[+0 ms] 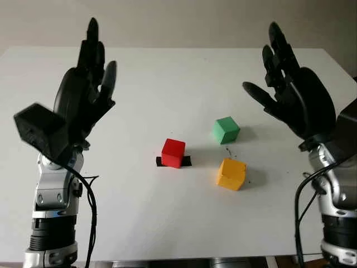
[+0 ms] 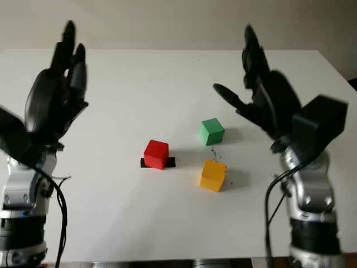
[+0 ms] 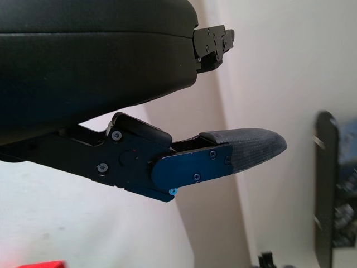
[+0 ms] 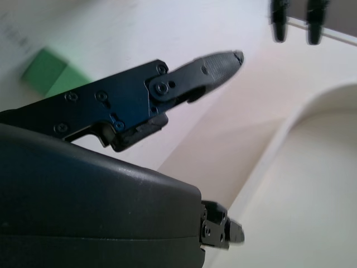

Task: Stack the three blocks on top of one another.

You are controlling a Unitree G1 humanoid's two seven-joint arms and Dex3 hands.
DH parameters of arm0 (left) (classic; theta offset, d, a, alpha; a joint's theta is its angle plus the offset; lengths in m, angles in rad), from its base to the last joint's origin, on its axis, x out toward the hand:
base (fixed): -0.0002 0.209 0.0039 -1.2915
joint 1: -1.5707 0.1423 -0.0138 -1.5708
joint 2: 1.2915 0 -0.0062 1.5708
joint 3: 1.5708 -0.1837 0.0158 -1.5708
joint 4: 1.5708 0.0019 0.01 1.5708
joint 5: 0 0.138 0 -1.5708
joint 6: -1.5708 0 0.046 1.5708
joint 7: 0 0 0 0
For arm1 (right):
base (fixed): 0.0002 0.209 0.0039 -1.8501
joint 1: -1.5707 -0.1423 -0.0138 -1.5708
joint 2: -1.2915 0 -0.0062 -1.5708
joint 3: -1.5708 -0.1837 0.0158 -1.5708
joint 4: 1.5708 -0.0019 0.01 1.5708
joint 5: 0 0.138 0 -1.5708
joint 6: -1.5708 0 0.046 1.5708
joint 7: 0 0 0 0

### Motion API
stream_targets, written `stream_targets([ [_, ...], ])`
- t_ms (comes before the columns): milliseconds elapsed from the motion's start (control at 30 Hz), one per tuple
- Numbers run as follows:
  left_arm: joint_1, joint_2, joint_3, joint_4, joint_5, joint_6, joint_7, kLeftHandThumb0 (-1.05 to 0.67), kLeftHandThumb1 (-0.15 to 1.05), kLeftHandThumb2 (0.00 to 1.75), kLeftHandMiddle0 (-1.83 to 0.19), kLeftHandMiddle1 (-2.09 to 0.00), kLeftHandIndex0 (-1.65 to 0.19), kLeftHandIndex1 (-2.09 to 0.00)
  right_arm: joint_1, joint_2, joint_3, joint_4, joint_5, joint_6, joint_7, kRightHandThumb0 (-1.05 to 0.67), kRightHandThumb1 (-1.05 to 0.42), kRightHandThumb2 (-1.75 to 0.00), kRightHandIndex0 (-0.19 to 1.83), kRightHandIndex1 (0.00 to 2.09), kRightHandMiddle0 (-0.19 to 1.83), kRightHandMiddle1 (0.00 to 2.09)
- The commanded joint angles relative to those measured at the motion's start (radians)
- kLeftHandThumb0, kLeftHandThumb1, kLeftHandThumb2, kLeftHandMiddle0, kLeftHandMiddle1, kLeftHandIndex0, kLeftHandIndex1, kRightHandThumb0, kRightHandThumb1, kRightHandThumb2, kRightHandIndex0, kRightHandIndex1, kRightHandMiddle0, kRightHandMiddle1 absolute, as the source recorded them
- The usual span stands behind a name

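- Nothing is stacked yet: all three blocks sit apart on the white tabletop (image 1: 167, 223), so the step in hand looks like the first pick.
- The red block (image 1: 173, 152) stands near the middle on a small black mark (image 1: 187, 161); the green block (image 1: 225, 129) is at about 2 o'clock from it, and the orange block (image 1: 231, 173) at about 4 o'clock.
- The left hand (image 1: 83, 100) is raised above the tabletop at 9 o'clock from the red block, open and holding nothing.
- The right hand (image 1: 293, 89) is raised at 3 o'clock of the green block, likewise open and empty, its fingers (image 4: 209, 67) uncurled.
- Judged from the layout, the red block on its mark makes the natural base; leave it alone.
- The right hand is nearest the green and orange blocks. Come down squarely over one, close on opposite flat faces, and lift straight up so its neighbour is not knocked.
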Motion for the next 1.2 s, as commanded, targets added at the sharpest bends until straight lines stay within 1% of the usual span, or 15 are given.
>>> stream_targets([
  [0, 0.029, -0.011, 0.012, 0.011, -0.002, -0.022, 0.021, -0.74, 1.05, 0.64, 0.16, -0.06, 0.17, -0.04, -0.051, -0.097, 0.032, 0.006, -0.051, -0.047, 0.062, -0.59, -0.8, -0.02, -0.04, 0.08, 0.15, 0.2],
  [33, 0.036, -0.013, 0.011, 0.014, -0.002, -0.028, 0.028, -0.73, 1.05, 0.64, 0.16, -0.06, 0.16, -0.04, -0.058, -0.121, 0.041, 0.008, -0.067, -0.056, 0.086, -0.58, -0.79, -0.02, -0.03, 0.09, 0.16, 0.21],
  [67, 0.042, -0.017, 0.012, 0.019, -0.007, -0.038, 0.032, -0.73, 1.05, 0.64, 0.15, -0.06, 0.16, -0.04, -0.068, -0.154, 0.055, 0.018, -0.086, -0.093, 0.118, -0.58, -0.78, -0.03, -0.02, 0.09, 0.17, 0.21],
  [167, 0.05, -0.024, 0.015, 0.031, -0.023, -0.062, 0.034, -0.73, 1.05, 0.65, 0.15, -0.06, 0.17, -0.04, -0.098, -0.232, 0.098, 0.037, -0.148, -0.188, 0.195, -0.49, -0.73, -0.04, 0.03, 0.1, 0.25, 0.17],
  [233, 0.053, -0.022, 0.014, 0.031, -0.031, -0.064, 0.03, -0.74, 1.05, 0.63, 0.16, -0.05, 0.18, -0.04, -0.122, -0.28, 0.138, 0.051, -0.218, -0.274, 0.225, -0.51, -0.73, -0.05, 0.05, 0.09, 0.29, 0.14],
  [333, 0.055, -0.022, 0.016, 0.032, -0.047, -0.06, 0.025, -0.74, 1.05, 0.62, 0.16, -0.05, 0.18, -0.04, -0.152, -0.324, 0.181, 0.063, -0.291, -0.367, 0.259, -0.53, -0.75, -0.06, 0.04, 0.08, 0.31, 0.12],
  [533, 0.05, -0.02, 0.008, 0.042, -0.052, -0.069, 0.025, -0.72, 1.05, 0.63, 0.15, -0.06, 0.17, -0.05, -0.215, -0.401, 0.264, 0.099, -0.421, -0.616, 0.3, -0.54, -0.73, -0.05, 0.06, 0.07, 0.36, 0.11],
  [667, 0.046, -0.023, 0.003, 0.046, -0.048, -0.072, 0.029, -0.72, 1.05, 0.64, 0.14, -0.06, 0.16, -0.06, -0.191, -0.426, 0.289, 0.124, -0.459, -0.729, 0.297, -0.49, -0.73, -0.05, 0.03, 0.05, 0.37, 0.1],
  [800, 0.047, -0.02, -0.002, 0.041, -0.044, -0.068, 0.03, -0.72, 1.05, 0.65, 0.15, -0.05, 0.17, -0.05, -0.128, -0.432, 0.296, 0.176, -0.484, -0.838, 0.241, -0.51, -0.76, -0.07, 0.0, 0.04, 0.36, 0.08],
  [967, 0.048, -0.019, 0.002, 0.032, -0.05, -0.057, 0.033, -0.72, 1.05, 0.64, 0.15, -0.05, 0.17, -0.05, -0.094, -0.433, 0.298, 0.179, -0.489, -0.884, 0.228, -0.48, -0.79, -0.07, 0.0, 0.05, 0.34, 0.06],
  [1067, 0.044, -0.022, 0.002, 0.034, -0.045, -0.066, 0.04, -0.72, 1.05, 0.64, 0.13, -0.06, 0.15, -0.06, -0.073, -0.424, 0.303, 0.163, -0.475, -0.895, 0.231, -0.54, -0.81, -0.07, 0.0, 0.05, 0.35, 0.07],
  [1167, 0.044, -0.016, -0.002, 0.033, -0.045, -0.06, 0.036, -0.72, 1.05, 0.63, 0.13, -0.06, 0.14, -0.06, -0.053, -0.412, 0.305, 0.162, -0.46, -0.904, 0.222, -0.55, -0.81, -0.06, -0.01, 0.05, 0.36, 0.07],
])
